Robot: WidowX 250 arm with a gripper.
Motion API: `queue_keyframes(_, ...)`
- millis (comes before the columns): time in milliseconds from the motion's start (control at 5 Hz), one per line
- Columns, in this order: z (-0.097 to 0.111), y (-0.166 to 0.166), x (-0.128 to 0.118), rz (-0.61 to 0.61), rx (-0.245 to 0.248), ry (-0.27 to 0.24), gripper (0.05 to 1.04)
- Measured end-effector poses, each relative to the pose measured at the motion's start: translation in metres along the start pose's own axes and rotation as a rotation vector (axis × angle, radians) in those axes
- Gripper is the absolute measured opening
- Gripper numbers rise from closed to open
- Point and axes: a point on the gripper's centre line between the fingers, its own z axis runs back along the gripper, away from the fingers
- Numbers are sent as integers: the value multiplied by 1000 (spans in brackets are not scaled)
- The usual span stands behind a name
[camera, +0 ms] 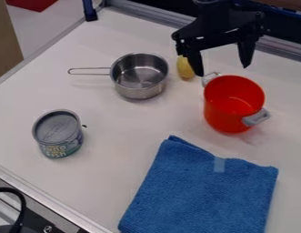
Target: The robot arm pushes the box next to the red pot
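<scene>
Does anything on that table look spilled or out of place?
I see no clear spill; the red pot, pan and can stand upright. Only oddities: a dark speck beside the can, which I can't identify, and the cloth, folded unevenly.

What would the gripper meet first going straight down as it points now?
Probably the red pot, at its far rim or far handle: the gripper hangs by that side in the picture, jaws apart. Depth is unclear, so it might reach the table behind the pot instead.
</scene>
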Motion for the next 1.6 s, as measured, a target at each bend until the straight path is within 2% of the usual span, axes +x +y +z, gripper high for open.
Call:
queue_keyframes(200,-9,7,-5,-3,29,24,1000)
queue_keyframes(400,-7,30,-7,-69,102,8,1000)
queue_keyframes(600,8,48,-3,-161,117,37,1000)
queue_keyframes(800,23,77,-3,-310,113,39,1000)
queue_keyframes(1200,45,144,2,-666,64,179,1000)
queue_keyframes(1400,45,160,7,-771,58,219,1000)
queue_keyframes(1600,49,178,10,-851,-3,217,1000)
